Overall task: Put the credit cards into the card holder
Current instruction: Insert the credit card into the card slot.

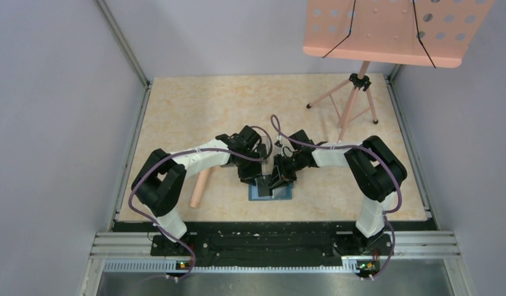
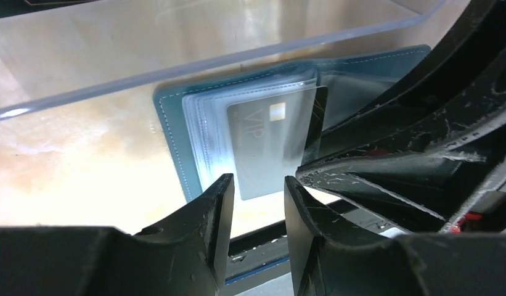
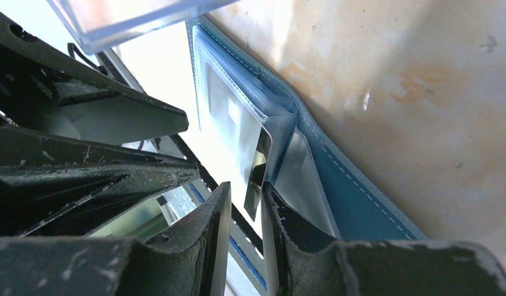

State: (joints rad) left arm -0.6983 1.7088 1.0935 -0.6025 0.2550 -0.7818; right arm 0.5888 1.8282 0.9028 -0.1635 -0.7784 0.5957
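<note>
Little room is left over the card holder [image 1: 272, 192]: the left gripper [image 2: 259, 182] and the right gripper [image 3: 246, 188] are crowded together there, fingers nearly meeting. The far side is blocked by a clear box wall [image 2: 176, 66] (just beyond the holder). A wooden roller [image 1: 199, 188] lies left; the far table [image 1: 195, 105] is open apart from a tripod [image 1: 349, 105].

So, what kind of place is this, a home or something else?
Probably a robot test cell in a lab: the left arm and right arm are bolted to a metal rail, plain grey walls close in the table, and a perforated stand stands on a tripod.
</note>
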